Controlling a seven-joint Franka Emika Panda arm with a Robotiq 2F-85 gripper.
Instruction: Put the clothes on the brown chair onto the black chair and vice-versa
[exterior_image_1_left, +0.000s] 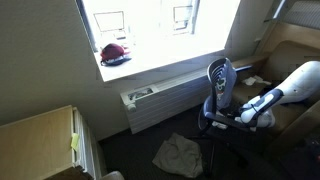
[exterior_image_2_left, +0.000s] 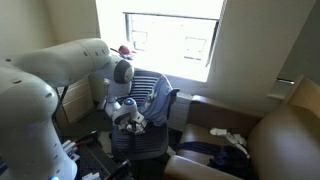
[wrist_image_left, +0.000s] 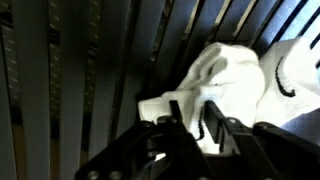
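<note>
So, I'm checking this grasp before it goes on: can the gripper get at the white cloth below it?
Probably yes. In the wrist view the gripper hangs right over the white cloth, with a fold showing between its jaws and nothing in the way. The cloth lies uncovered on a dark ribbed surface.

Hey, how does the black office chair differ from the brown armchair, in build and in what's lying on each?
The black chair is slim and dark with a thin curved back; the brown chair is wide, padded and thick-armed. A light blue shirt hangs over the black chair's back, while a dark navy piece and a white piece lie on the brown chair's seat. Both carry clothes.
</note>
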